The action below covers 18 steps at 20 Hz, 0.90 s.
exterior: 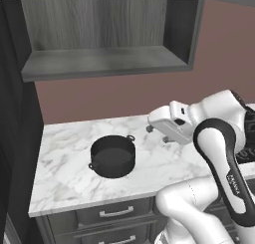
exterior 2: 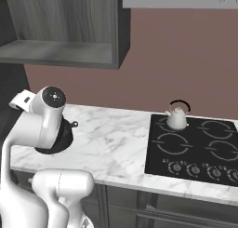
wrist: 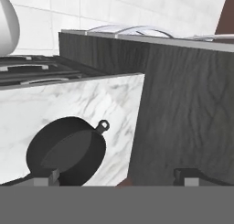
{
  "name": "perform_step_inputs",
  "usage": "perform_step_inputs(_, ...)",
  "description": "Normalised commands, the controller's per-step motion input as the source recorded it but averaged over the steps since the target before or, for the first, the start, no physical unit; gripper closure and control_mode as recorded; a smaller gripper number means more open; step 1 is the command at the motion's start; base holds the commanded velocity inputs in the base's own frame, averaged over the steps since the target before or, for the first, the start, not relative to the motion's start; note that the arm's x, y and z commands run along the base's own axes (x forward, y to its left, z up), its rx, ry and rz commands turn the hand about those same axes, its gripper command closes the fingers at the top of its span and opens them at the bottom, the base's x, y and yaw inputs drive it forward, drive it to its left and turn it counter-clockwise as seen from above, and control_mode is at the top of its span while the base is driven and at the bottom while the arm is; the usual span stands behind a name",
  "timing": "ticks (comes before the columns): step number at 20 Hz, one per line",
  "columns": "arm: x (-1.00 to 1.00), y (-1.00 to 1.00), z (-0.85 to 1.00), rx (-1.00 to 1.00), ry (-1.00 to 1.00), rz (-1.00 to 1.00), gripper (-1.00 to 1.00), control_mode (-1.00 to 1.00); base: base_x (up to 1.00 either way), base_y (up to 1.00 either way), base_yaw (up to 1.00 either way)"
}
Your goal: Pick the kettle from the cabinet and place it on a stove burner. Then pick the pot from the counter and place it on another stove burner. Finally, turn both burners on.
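Matt black pot (exterior: 113, 156) on veined white marble counter (exterior: 64, 173); wood-grain cabinet (exterior: 104, 34); glossy black glass cooktop (exterior 2: 195, 150).

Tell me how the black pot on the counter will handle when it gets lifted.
The pot looks rigid and wide, so it should sit stable and hardly tip. Its two small loop handles offer little purchase; a grip on the rim seems likelier. It appears empty, so probably light.

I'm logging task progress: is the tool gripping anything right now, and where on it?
Nothing is held. The tool is open, with the pot sitting free on the counter.
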Motion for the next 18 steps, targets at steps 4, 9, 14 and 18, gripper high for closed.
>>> perform_step_inputs(4,0.07,0.07,-0.16,0.0,0.08,0.0,-1.0,-1.0,0.0,0.0,0.0)
perform_step_inputs(9,0.13,0.07,-0.13,0.0,0.08,0.0,-1.0,-1.0,0.0,0.0,0.0)
perform_step_inputs(14,0.12,0.0,-0.22,-0.01,0.07,0.0,-1.0,-1.0,0.0,0.0,0.0)
perform_step_inputs(18,0.12,-0.03,-0.4,-0.07,0.05,-0.02,-1.0,-1.0,0.0,0.0,0.0)
